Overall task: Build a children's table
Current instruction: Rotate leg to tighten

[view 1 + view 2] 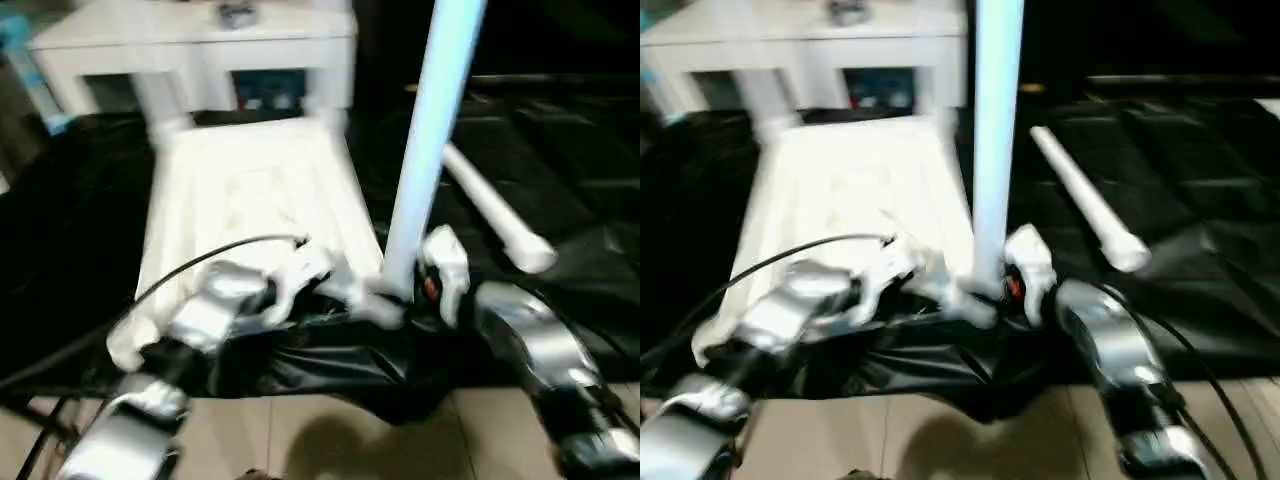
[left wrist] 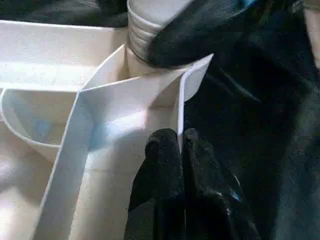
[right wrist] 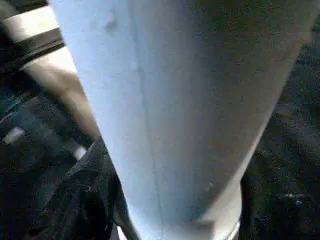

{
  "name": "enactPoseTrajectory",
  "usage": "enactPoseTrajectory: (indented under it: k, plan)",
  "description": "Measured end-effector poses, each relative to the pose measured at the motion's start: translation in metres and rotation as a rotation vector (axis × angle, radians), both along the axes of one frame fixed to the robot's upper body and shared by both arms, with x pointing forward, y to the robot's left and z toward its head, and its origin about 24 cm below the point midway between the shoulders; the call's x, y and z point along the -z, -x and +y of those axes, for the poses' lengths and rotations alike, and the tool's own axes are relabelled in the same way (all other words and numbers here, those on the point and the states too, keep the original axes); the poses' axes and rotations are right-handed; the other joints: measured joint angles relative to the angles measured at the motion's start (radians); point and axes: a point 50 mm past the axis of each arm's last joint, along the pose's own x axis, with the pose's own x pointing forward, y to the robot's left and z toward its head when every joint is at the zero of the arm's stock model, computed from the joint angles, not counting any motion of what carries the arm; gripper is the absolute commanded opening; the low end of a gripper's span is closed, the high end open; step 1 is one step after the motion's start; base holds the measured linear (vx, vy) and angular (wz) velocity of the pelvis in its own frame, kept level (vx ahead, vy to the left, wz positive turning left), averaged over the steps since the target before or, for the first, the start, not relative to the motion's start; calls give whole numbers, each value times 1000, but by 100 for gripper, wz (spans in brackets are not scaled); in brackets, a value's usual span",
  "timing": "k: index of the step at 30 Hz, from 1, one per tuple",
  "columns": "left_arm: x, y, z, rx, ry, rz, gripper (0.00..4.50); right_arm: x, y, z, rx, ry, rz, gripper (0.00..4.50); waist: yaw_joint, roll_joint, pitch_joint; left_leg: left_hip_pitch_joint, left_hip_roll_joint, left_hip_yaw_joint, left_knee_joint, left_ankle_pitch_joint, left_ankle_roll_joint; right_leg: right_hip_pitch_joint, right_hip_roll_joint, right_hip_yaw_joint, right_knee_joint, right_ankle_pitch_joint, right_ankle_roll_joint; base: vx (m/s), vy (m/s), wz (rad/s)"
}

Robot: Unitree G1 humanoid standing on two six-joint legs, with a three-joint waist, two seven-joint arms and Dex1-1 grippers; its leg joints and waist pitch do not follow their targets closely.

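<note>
The tabletop (image 1: 250, 190) lies upside down on a black sheet (image 1: 80, 230), ribbed underside facing up, at the 12 o'clock position ahead of the robot. Behind it, further toward 12 o'clock, stands a white cabinet (image 1: 200, 40).

One leg (image 1: 430, 140) stands upright at the near right corner of the tabletop, roughly 1 o'clock from the robot, leaning slightly. Its lower end meets the corner socket (image 2: 145, 45); in the left wrist view the ribbed end of the leg sits at the mouth of the socket. A second leg (image 1: 495, 215) lies flat on the black sheet at about 2 o'clock, apart from the tabletop, its wide end nearest the robot. Two more legs stand at the far corners of the tabletop, just before the cabinet; the left one (image 1: 160, 100) is the clearer.

The left gripper (image 2: 180, 150) is closed narrowly on the thin side wall of the tabletop, next to the corner socket, with one finger on each face of the wall.

The right gripper (image 1: 432, 285) sits at the base of the upright leg, touching it. Whether its fingers clamp the leg cannot be told; the right wrist view shows the leg (image 3: 175, 115) at very close range.

A tiled floor (image 1: 330, 440) lies at 6 o'clock, below the edge of the sheet.
</note>
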Motion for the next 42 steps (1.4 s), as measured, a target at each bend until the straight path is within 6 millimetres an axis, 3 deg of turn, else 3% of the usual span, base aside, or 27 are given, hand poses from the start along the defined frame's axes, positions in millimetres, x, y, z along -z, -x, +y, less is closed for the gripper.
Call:
enactPoseTrajectory:
  k: [2,8,11,17,21,32,35,36,42]
  plan:
    - [-1,-6,-11,-79,-1,-5,0,-1,-12,4,124,6,-2,267,-8,0,0,0,0,0,0,0,0,-1,0,0,-1,1,0,0,0,0]
    - [-3,-14,-20,-202,1,-19,0,-2,-31,19,277,30,-30,267,-19,1,-1,-1,0,0,-5,1,0,-1,0,-1,-4,1,0,0,0,0]
    - [-4,-15,-20,-201,0,-25,0,-3,-34,21,284,10,-30,337,-19,1,-1,-3,0,0,-6,3,5,-2,0,-2,-6,1,0,0,0,0]
    - [-5,-14,-14,-147,-7,-40,0,-3,-31,21,205,8,-32,377,-19,0,0,-3,0,0,-7,3,6,-3,1,-2,-7,1,0,0,0,0]
    - [-5,-7,-6,-60,-6,-36,0,-3,-20,10,26,45,-44,377,-6,0,0,-5,0,0,-8,2,7,-2,1,-3,-10,1,0,0,0,0]
    - [-5,12,13,210,1,11,0,-9,19,-14,-407,75,5,377,52,1,1,-6,0,4,-6,0,10,-2,-1,-2,-12,1,0,0,0,0]
    - [-5,16,17,258,1,28,0,-11,26,-16,-482,78,25,377,59,1,1,-6,0,4,-6,0,10,-2,-1,-2,-11,1,1,0,0,0]
    - [-5,17,17,267,1,31,0,-11,27,-16,-494,78,26,353,60,1,1,-6,1,4,-6,0,10,-2,-1,-2,-11,1,1,0,0,0]
    - [-6,22,24,323,-4,49,0,-13,34,-15,-548,90,31,317,64,1,1,-6,1,4,-6,0,10,-2,-1,-2,-11,1,1,0,0,0]
